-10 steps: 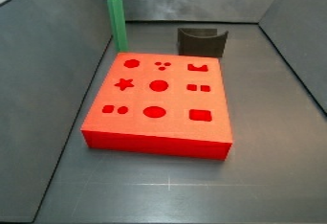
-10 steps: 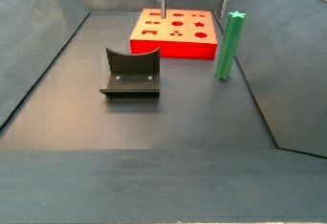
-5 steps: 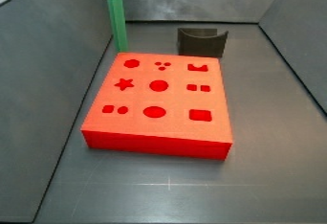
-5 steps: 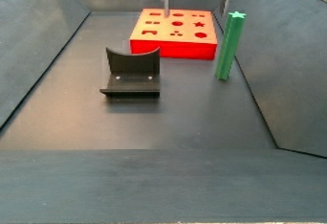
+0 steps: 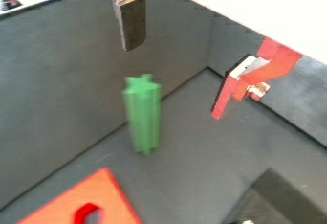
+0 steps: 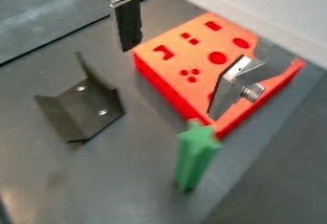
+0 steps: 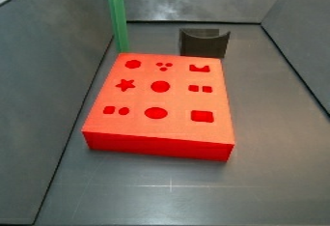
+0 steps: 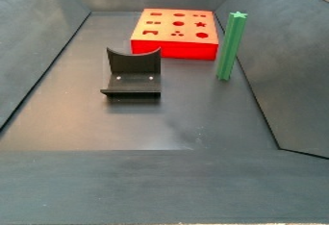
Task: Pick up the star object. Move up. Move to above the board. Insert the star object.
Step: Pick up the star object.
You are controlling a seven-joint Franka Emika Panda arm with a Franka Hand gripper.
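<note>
The star object (image 7: pixel 118 22) is a tall green peg standing upright on the floor by the side wall, just past a corner of the board (image 7: pixel 161 99). It shows in both wrist views (image 5: pixel 144 113) (image 6: pixel 194 156) and in a side view (image 8: pixel 232 46). The board is a flat red block with shaped holes, also seen in a side view (image 8: pixel 174 32) and a wrist view (image 6: pixel 192 60). My gripper (image 5: pixel 175 79) is open and empty, high above the floor, with the peg well below the fingers. It also shows in a wrist view (image 6: pixel 174 77).
The fixture (image 8: pixel 131 72), a dark curved bracket on a base plate, stands on the floor beside the board, and shows in a side view (image 7: pixel 204 42) and a wrist view (image 6: pixel 79 108). Grey walls close in the floor on all sides.
My gripper has risen: its fingers, which hung above the far end of the board in the side view, have almost left the top edge. Peg, board and fixture have not moved.
</note>
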